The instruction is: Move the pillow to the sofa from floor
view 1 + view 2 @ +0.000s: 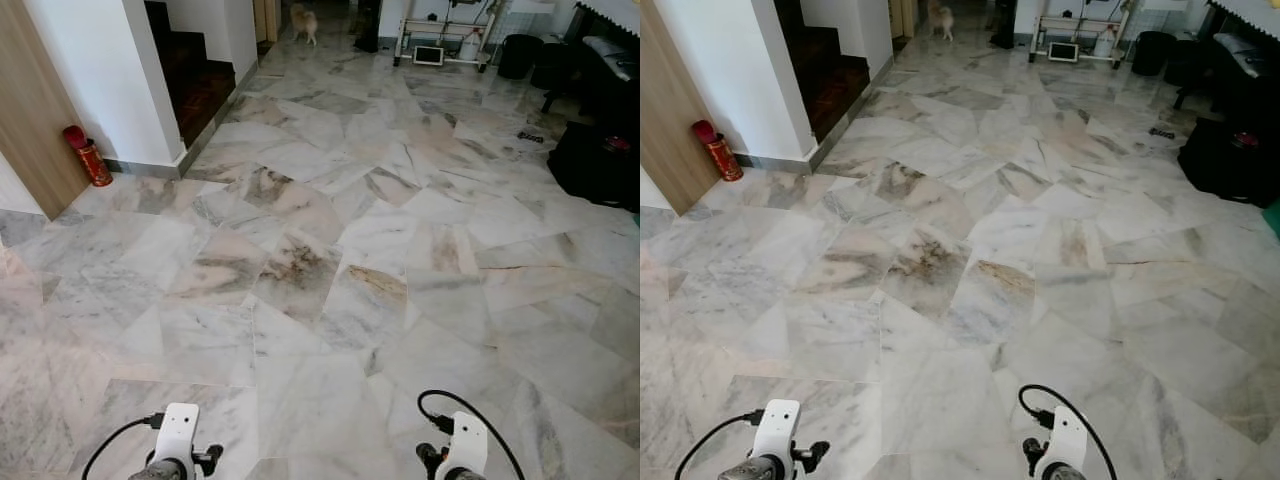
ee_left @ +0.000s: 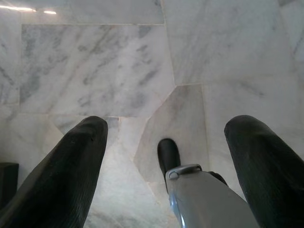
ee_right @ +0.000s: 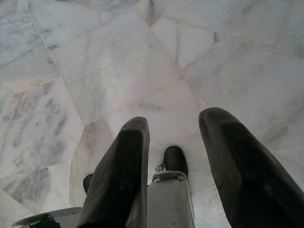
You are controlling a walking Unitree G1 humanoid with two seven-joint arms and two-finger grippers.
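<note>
both arms hang low at the bottom edge of the head views, with only the white wrist parts and black cables visible there: the left arm (image 1: 176, 445) on the left and the right arm (image 1: 462, 445) on the right. they point down to the marble floor (image 1: 330, 250) and they touch nothing.

in the left wrist view, the left gripper (image 2: 166, 156) has its two black fingers (image 2: 61, 175) wide apart, with bare marble between them and nothing held. in the right wrist view, the right gripper (image 3: 173, 142) is also parted, but with a more narrow gap, and one finger (image 3: 121, 175) stands beside a silver leg part with a black foot (image 3: 175, 160) of the robot (the same kind of foot (image 2: 168, 156) is seen in the left wrist view too).

the head views give what the wrist cameras do not: a red fire extinguisher (image 1: 88, 156) stands against the white wall (image 1: 95, 80) on the left, near a dark staircase (image 1: 195, 75). far ahead a small light-coloured dog (image 1: 304, 20) stands on the floor, beside a white rack (image 1: 445, 35). on the right there are dark furniture pieces and a black bag (image 1: 595, 160).

i cannot make out the pillow or the sofa anywhere.
</note>
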